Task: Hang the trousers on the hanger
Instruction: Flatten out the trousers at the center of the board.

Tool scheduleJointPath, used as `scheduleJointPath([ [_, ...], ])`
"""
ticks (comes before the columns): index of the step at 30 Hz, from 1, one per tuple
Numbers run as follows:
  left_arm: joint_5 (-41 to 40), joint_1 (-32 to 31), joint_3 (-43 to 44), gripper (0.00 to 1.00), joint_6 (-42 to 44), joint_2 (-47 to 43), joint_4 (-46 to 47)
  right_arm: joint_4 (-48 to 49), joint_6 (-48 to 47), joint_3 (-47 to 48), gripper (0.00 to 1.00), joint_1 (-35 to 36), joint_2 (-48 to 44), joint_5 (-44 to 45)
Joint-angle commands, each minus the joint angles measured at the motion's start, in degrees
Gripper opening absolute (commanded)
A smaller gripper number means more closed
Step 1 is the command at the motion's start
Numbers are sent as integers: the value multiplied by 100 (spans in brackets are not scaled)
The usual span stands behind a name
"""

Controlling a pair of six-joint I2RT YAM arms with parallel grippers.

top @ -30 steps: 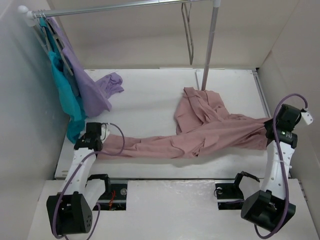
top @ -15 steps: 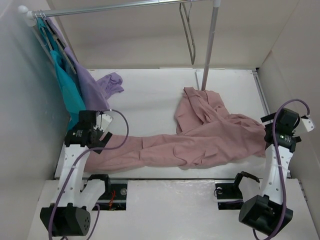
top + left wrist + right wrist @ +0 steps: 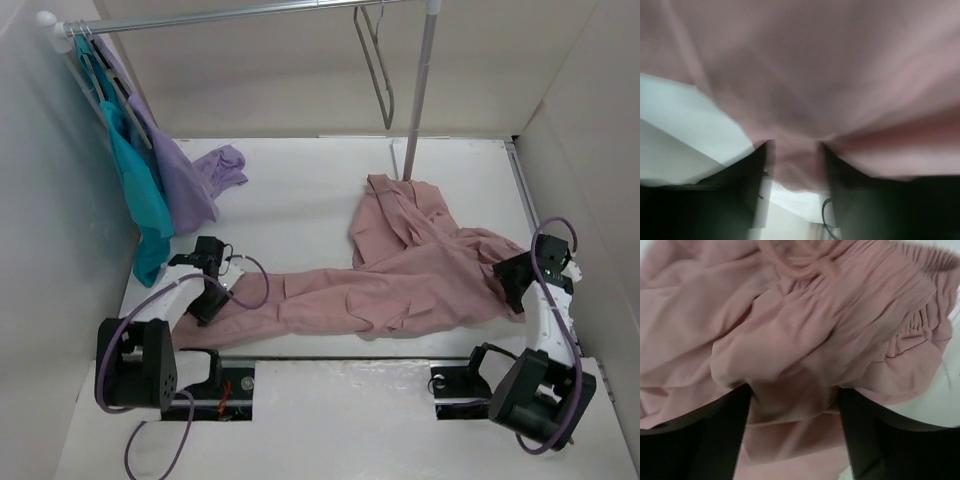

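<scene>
Evidently, the trousers (image 3: 400,270) were spread across the table (image 3: 300,190), with one leg stretched toward the left and the waist at the right. A fold of leg fabric lay between the closing fingers of the left gripper (image 3: 794,150). The gathered waistband was not yet clamped by the right gripper (image 3: 794,390), its fingers still wide open and starting to close. The hanger (image 3: 373,65) was hung from the rail (image 3: 250,12), well apart from the trousers.
</scene>
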Motion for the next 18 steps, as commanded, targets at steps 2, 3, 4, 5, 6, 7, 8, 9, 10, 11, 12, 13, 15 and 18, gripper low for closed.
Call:
scheduleJointPath([
  [2, -502, -17, -332, 0, 48, 575, 709, 505, 131, 59, 33, -26, 397, -303],
  [3, -554, -17, -385, 0, -47, 645, 710, 410, 210, 111, 9, -26, 397, 63],
  [4, -485, -17, -333, 0, -48, 646, 623, 139, 298, 225, 0, -79, 397, 284],
  [5, -484, 62, -332, 0, 65, 507, 527, 32, 421, 226, 0, -79, 145, 443],
  [6, -484, 150, -228, 0, 179, 105, 360, -39, 422, 296, 0, -166, -58, 584],
  [7, -484, 333, -62, 0, 311, -116, 254, -109, 509, 296, 0, -167, -277, 872],
  [8, -484, 335, 27, 0, 460, -310, 140, -223, 510, 375, 0, -254, -506, 1023],
  [9, -484, 387, 106, 0, 679, -469, -61, -224, 588, 428, 0, -255, -882, 1164],
  [10, -571, 388, 194, 0, 733, -688, -124, -337, 589, 533, 3, -255, -886, 1374],
  [11, -624, 309, 412, 4, 734, -742, -125, -321, 510, 751, 17, -255, -807, 1376],
  [12, -625, 248, 554, 50, 734, -743, -177, -190, 179, 832, 55, -255, -659, 1202],
  [13, -503, 73, 712, 65, 586, -743, -178, -58, 19, 902, 66, -255, -657, 1053],
  [15, -161, -138, 1361, 82, 392, -690, -178, 327, -201, 1112, 82, -116, -605, 665],
  [18, 665, -648, 2396, 94, -213, -348, -301, 497, -334, 1481, 100, 672, -675, 1286],
])
